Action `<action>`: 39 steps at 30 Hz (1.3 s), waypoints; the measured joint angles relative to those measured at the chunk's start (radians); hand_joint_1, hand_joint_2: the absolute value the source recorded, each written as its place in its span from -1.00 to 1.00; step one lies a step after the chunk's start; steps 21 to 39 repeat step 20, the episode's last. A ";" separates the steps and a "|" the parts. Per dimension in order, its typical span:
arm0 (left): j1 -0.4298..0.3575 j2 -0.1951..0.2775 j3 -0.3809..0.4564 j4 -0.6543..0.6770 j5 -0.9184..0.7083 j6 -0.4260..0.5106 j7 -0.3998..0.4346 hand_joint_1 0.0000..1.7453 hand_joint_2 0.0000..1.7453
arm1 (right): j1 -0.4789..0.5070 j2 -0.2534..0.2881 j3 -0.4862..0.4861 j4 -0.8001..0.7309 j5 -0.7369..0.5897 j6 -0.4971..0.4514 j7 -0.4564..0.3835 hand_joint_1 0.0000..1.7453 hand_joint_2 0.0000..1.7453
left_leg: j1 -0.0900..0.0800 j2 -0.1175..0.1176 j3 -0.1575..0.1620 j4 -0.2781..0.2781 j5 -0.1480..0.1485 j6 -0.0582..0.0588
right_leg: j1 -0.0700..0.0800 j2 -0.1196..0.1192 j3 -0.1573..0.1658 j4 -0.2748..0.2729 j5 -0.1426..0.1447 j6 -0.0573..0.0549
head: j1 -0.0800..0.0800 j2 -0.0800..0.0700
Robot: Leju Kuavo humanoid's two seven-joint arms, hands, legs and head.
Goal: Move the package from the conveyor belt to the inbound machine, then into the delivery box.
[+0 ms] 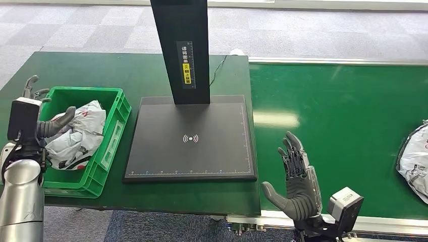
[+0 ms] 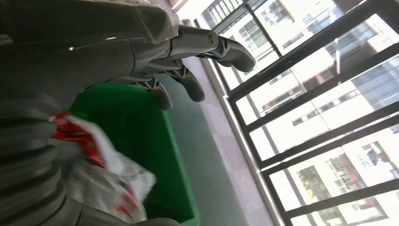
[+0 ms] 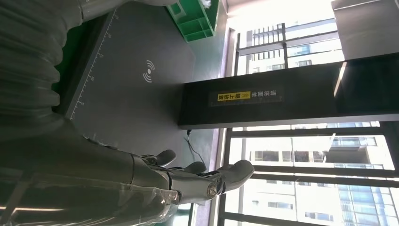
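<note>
A white plastic package [image 1: 415, 162] lies at the far right edge of the green conveyor belt [image 1: 343, 116]. The inbound machine is a black scan plate [image 1: 189, 138] with a black post [image 1: 180, 45]. Left of it stands the green delivery box [image 1: 108, 143] with crumpled white and red packages [image 1: 81, 133] inside. My left hand [image 1: 43, 118] hovers over the box's left side, fingers apart, thumb just above the packages and gripping nothing. The left wrist view has that hand [image 2: 141, 47] over the box [image 2: 141, 132] and a package [image 2: 103, 174]. My right hand [image 1: 298, 176] is open, fingers upward, at the belt's near edge.
The box and scan plate sit on a green table [image 1: 136, 70] that butts against the belt. A thin cable [image 1: 218, 68] runs behind the post. In the right wrist view the plate [image 3: 136, 89], post [image 3: 282, 96] and box [image 3: 193, 19] lie beyond my right hand [image 3: 164, 183].
</note>
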 joint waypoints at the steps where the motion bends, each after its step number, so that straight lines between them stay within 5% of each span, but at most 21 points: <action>1: 0.001 -0.005 -0.002 -0.025 0.008 0.020 -0.010 -1.00 1.00 | 0.002 0.000 -0.001 -0.002 0.001 -0.004 -0.002 -1.00 1.00 | 0.000 0.000 0.000 0.000 0.000 0.000 | 0.000 0.000 0.000 0.000 0.000 0.000 | 0.000 0.000; 11: 0.071 -0.050 -0.018 -0.296 0.054 0.178 -0.097 -1.00 1.00 | 0.017 0.000 -0.005 -0.007 0.003 -0.014 -0.012 -1.00 1.00 | 0.000 0.000 0.000 0.000 0.000 0.000 | 0.000 0.000 0.000 0.000 0.000 0.000 | 0.000 0.000; 20: 0.303 -0.096 -0.144 -0.528 0.139 0.139 -0.217 -1.00 1.00 | 0.016 0.000 -0.006 -0.006 0.009 -0.030 -0.005 -1.00 1.00 | -0.001 0.001 0.000 0.000 -0.002 0.000 | -0.001 0.001 0.000 0.000 0.000 0.000 | 0.000 0.000; 39: 0.303 -0.096 -0.144 -0.528 0.139 0.139 -0.217 -1.00 1.00 | 0.016 0.000 -0.006 -0.006 0.009 -0.030 -0.005 -1.00 1.00 | -0.001 0.001 0.000 0.000 -0.002 0.000 | -0.001 0.001 0.000 0.000 0.000 0.000 | 0.000 0.000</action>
